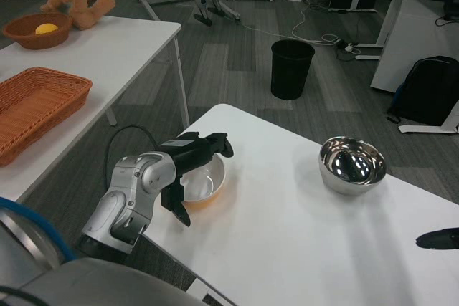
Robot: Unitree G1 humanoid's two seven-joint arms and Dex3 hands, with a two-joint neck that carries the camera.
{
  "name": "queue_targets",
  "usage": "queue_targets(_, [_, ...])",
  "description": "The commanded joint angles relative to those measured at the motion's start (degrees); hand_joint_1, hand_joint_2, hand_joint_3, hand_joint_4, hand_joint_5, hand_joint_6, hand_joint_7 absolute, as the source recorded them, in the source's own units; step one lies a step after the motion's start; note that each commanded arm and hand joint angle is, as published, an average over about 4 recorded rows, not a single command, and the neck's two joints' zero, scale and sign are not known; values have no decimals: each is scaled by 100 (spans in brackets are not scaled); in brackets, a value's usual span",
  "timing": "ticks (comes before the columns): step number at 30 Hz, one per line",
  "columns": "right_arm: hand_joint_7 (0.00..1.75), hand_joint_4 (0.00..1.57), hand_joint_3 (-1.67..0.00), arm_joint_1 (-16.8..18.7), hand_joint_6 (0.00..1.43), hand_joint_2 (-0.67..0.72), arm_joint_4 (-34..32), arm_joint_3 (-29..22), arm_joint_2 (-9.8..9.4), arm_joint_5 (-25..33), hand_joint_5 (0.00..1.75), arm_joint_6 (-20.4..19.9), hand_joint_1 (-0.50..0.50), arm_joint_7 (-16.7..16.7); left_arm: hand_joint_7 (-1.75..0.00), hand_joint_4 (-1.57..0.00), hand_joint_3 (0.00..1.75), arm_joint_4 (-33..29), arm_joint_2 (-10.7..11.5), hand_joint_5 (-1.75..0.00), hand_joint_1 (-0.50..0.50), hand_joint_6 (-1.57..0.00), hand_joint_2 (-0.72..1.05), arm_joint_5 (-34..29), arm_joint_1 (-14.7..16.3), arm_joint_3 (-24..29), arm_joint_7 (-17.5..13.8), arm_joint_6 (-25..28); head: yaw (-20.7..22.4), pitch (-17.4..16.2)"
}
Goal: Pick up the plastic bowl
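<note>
Fingers [215, 142]: left hand [193, 159] has them over the far rim, thumb down the near side, but it's not gripping the plastic bowl [208, 185] yet
Bowl: right under those fingers, sitting on the white table [287, 241]
Steel bowl [352, 165]: well off to their right
Right hand [439, 238]: barely peeks in at the edge, can't tell its state

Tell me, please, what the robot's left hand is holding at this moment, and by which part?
The left hand holds nothing yet; it is open around the plastic bowl, fingers reaching over the edge. The right hand holds nothing visible at the frame's edge.
</note>
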Motion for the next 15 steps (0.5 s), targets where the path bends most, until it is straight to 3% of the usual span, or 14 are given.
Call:
queue_targets(1, [0, 0, 0, 48, 0, 28, -60, -30, -29, 73, 0, -94, -46, -2, -119, -94, 87, 405, -66, -175, -50, 0, 96, -151, 274, -92, -165, 150, 6, 2])
queue_targets(4, [0, 0, 0, 62, 0, 28, -86, -30, -29, 99, 0, -94, -46, -2, -124, -108, 105, 424, -26, -175, -50, -1, 100, -250, 274, -92, -165, 190, 9, 17])
queue_targets(8, [0, 0, 0, 99, 0, 28, -137, -30, -29, 141, 0, -97, -46, -2, -134, -121, 146, 426, 57, -175, -50, -14, 105, -235, 274, -123, -165, 201, 4, 57])
queue_targets(15, [0, 0, 0, 196, 0, 28, -244, -72, -20, 156, 0, -119, -46, -2, -147, -127, 157, 409, 198, -175, -50, -33, 105, -288, 259, -142, -193, 210, -42, 180])
